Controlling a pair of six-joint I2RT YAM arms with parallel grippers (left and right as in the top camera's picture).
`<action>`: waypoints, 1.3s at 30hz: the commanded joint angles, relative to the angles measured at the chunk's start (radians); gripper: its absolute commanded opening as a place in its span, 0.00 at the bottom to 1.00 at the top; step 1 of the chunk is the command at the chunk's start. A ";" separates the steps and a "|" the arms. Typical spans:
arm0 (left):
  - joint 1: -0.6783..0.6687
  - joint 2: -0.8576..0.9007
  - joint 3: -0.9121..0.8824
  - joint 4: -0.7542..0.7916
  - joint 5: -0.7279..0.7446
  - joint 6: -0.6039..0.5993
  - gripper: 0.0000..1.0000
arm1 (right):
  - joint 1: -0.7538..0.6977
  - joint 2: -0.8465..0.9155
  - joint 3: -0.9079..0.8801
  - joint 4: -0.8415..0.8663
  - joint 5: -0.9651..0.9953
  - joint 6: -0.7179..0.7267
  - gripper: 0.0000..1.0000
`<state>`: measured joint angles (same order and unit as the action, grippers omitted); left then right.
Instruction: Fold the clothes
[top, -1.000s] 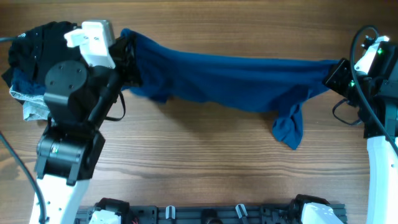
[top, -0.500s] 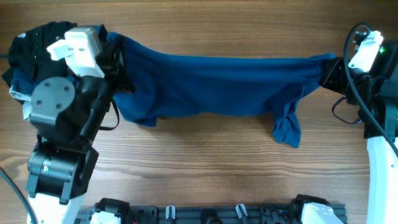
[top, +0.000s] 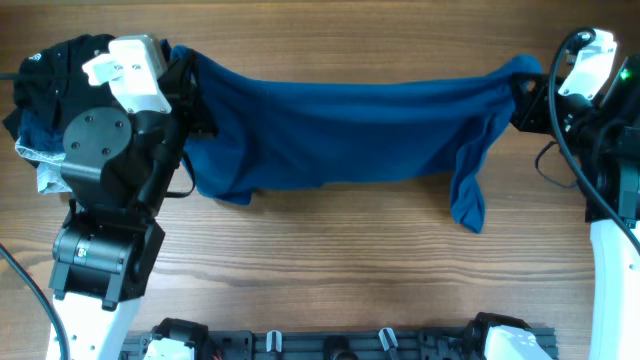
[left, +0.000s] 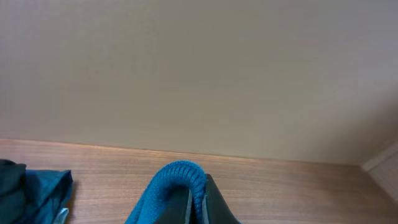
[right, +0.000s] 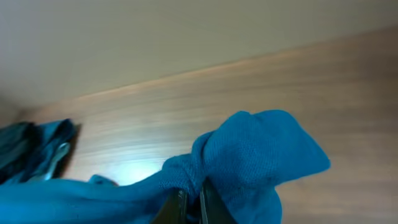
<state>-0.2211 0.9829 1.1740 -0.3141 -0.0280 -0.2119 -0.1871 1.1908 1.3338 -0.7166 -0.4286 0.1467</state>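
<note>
The royal-blue garment (top: 350, 125) hangs stretched across the table between my two grippers, sagging in the middle, with a sleeve dangling at the right (top: 467, 200). My left gripper (top: 188, 85) is shut on its left end; in the left wrist view a ribbed blue edge (left: 177, 180) is pinched between the fingers (left: 198, 208). My right gripper (top: 525, 95) is shut on the right end; in the right wrist view the blue cloth (right: 261, 152) bunches over the closed fingers (right: 191, 205).
A black garment with a small white mark (top: 50, 70) lies piled at the far left over pale denim (top: 40, 160); these also show in the left wrist view (left: 31, 190) and in the right wrist view (right: 37, 146). Wooden table (top: 330, 270) in front.
My right gripper has lifted and moved toward the back of the table. The garment now hangs more spread and its lower hem has dropped lower on the left.
</note>
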 joint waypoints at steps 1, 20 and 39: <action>0.008 -0.007 0.029 -0.001 -0.019 -0.005 0.04 | -0.008 -0.016 0.041 0.007 -0.095 -0.039 0.04; 0.008 0.164 0.029 -0.138 -0.019 -0.006 0.04 | 0.261 0.572 -0.079 -0.123 0.093 0.106 0.04; 0.007 0.425 0.029 -0.177 -0.018 -0.089 0.04 | 0.347 0.671 0.087 0.260 -0.032 -0.035 0.59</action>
<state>-0.2203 1.4139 1.1851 -0.4961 -0.0330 -0.2806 0.1425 1.8683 1.3991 -0.4984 -0.4038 0.1429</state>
